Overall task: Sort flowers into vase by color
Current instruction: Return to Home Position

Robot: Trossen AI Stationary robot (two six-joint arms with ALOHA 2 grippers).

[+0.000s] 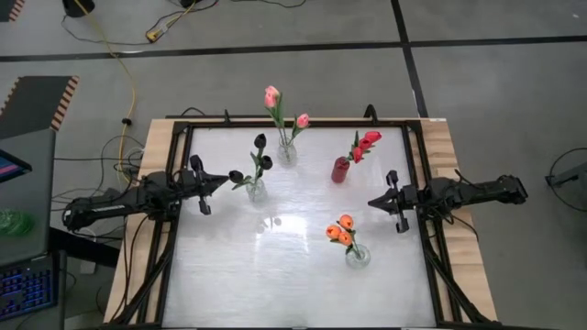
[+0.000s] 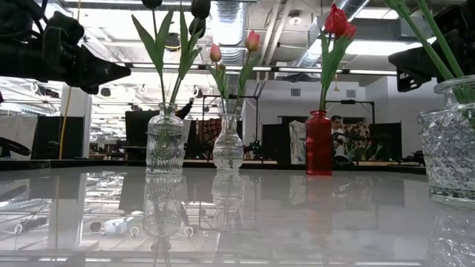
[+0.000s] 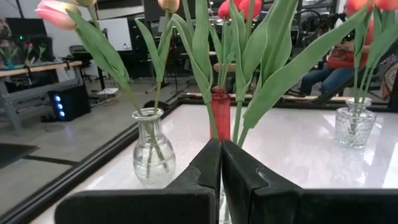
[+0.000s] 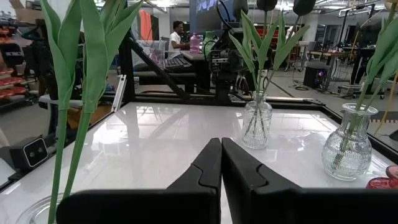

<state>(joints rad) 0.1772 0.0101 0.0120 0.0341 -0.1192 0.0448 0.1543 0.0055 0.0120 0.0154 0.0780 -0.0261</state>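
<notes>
White table [image 1: 275, 284] with four vases, one flower colour in each. Pink tulips [image 1: 271, 95], three heads counted, stand in a clear bulb vase [image 1: 287, 152] toward the far side. Black tulips [image 1: 260, 141], three heads, stand in a second clear vase [image 1: 256, 191] just ahead of the left gripper [image 1: 220, 181]. Red tulips [image 1: 368, 139] stand in a red vase [image 1: 340, 170], and orange tulips [image 1: 341, 231] in a cut-glass vase [image 1: 357, 256] near the right gripper [image 1: 372, 201]. Red and orange heads cluster too tightly to count. Both grippers hover empty at opposite sides of the table, fingers pressed together. Green leaves crowd the left wrist view, partly masking the red vase. In the low view the picture's edge cuts off the cut-glass vase.
</notes>
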